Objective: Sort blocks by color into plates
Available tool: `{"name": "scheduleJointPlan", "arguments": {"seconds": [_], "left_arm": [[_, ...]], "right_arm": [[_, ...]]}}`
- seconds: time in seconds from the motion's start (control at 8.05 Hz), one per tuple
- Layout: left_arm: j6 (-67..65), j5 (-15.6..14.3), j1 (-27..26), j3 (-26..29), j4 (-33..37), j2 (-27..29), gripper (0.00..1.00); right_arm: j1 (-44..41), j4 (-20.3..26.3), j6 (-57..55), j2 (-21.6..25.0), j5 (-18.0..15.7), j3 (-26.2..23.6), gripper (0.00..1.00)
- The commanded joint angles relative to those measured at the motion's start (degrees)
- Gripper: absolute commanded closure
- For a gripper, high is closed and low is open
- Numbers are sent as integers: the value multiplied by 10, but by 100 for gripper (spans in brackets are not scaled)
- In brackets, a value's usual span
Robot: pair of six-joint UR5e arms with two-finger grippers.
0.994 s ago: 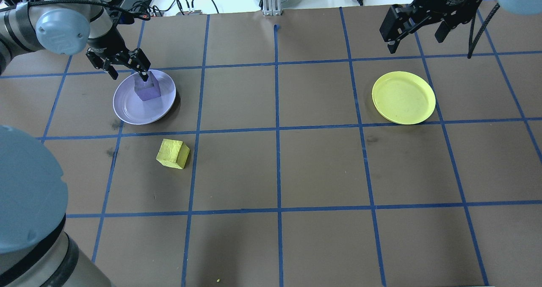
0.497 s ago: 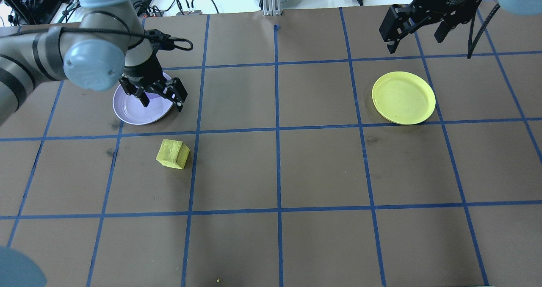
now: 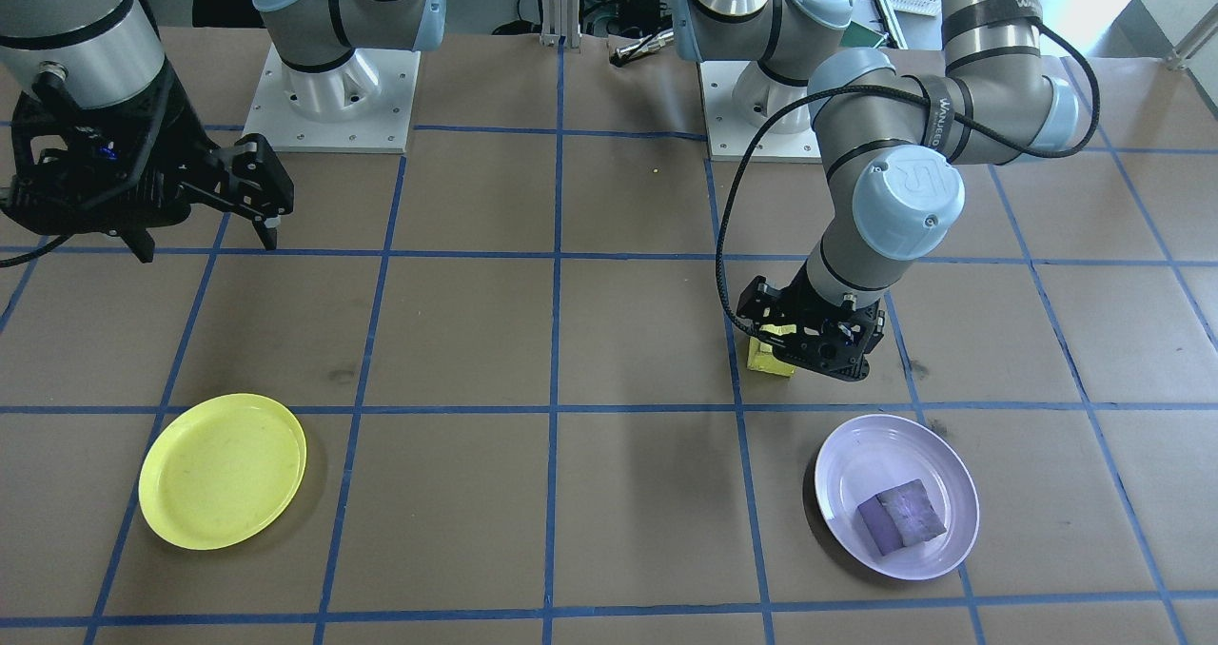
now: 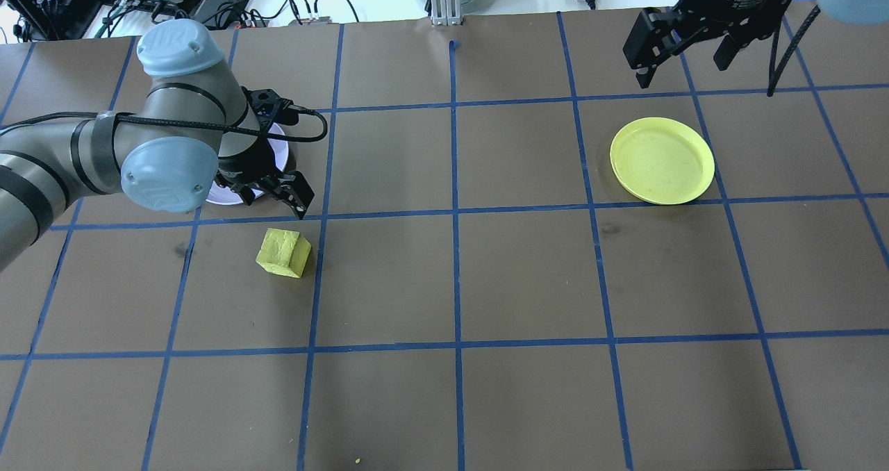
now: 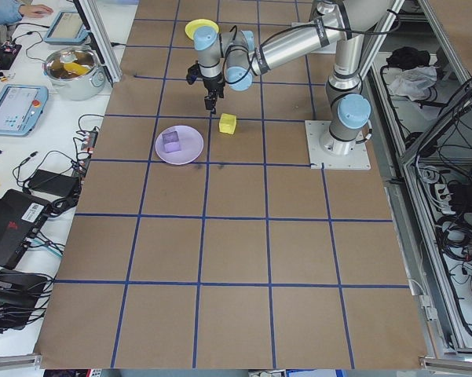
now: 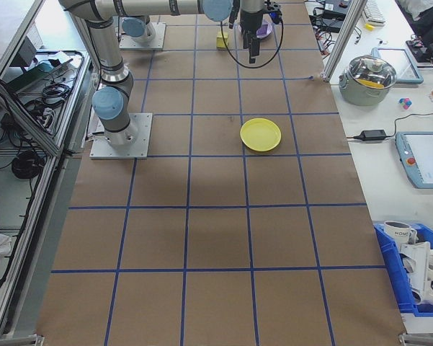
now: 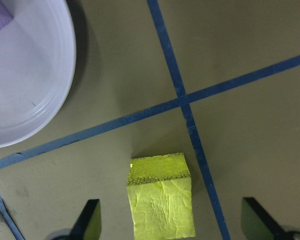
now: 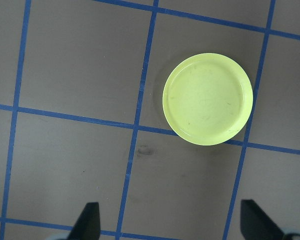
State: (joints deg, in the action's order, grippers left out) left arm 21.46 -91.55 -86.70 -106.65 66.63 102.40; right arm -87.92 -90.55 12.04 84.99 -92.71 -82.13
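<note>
I note purple block (image 3: 902,517) in lavender plate (image 3: 847,455). Left gripper (image 4: 272,198) jaws wide above yellow block (image 4: 283,252). Right gripper (image 4: 684,58) jaws wide, empty, high beyond yellow plate (image 4: 662,160).

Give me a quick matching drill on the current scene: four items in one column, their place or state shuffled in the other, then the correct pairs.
Items:
1. purple block
2. yellow block
3. yellow plate
4. right gripper

Places or states:
A. empty, on the table
B. lying in the lavender plate
C. open, raised near the table's far edge
D. on the bare table, below the open left gripper

Pairs: 1-B, 2-D, 3-A, 4-C
</note>
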Motion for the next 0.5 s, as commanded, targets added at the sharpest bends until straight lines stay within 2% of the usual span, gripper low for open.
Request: {"name": "scheduleJointPlan", "arguments": {"seconds": [0.0, 0.37], "left_arm": [[-2, 0, 20, -38, -35, 2, 0], [-21, 1, 34, -79, -41, 3, 0]], "right_arm": [[-1, 1, -1, 0, 0, 0, 0], [-1, 1, 0, 1, 2, 0, 0]]}}
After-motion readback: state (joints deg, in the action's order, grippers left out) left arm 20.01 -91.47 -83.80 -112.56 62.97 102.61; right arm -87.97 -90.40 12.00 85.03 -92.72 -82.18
